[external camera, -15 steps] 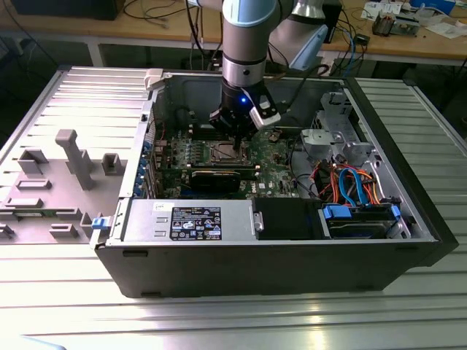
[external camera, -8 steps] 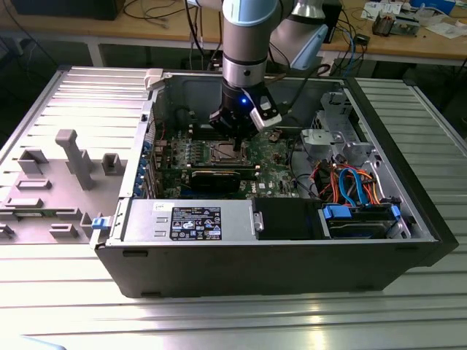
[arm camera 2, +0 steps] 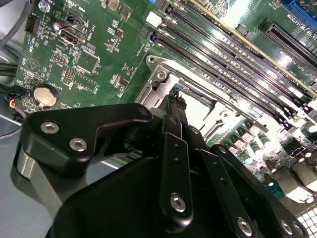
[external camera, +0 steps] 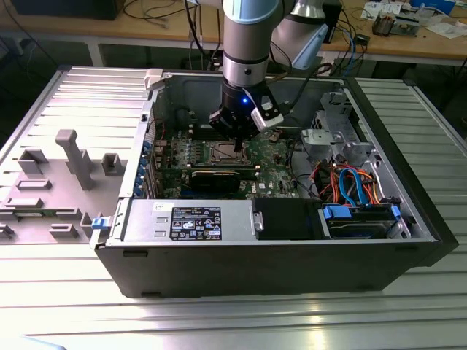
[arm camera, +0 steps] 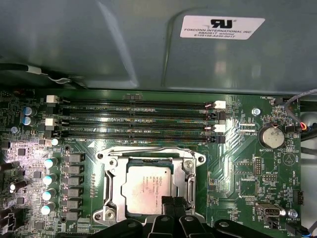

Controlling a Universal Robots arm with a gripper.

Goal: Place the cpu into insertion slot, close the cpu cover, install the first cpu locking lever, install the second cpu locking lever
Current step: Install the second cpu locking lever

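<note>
Cpu (arm camera: 151, 189) sits in insertion slot (arm camera: 184, 174), cpu cover (arm camera: 150, 156) down around it. End effector (arm camera: 172, 202), fingers narrow w/ nothing held, tips at cpu's edge, inside open pc case (external camera: 219, 251).

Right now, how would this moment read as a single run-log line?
cpu: seated in insertion slot | cpu cover: closed over it | gripper: fingertips at cover's edge | memory slots: untouched

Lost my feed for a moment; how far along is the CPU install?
Done: the cpu sits in the insertion slot, and the cpu cover lies flat around it. In hand: the gripper is down at the socket's edge. I cannot tell whether either locking lever is latched.
</note>
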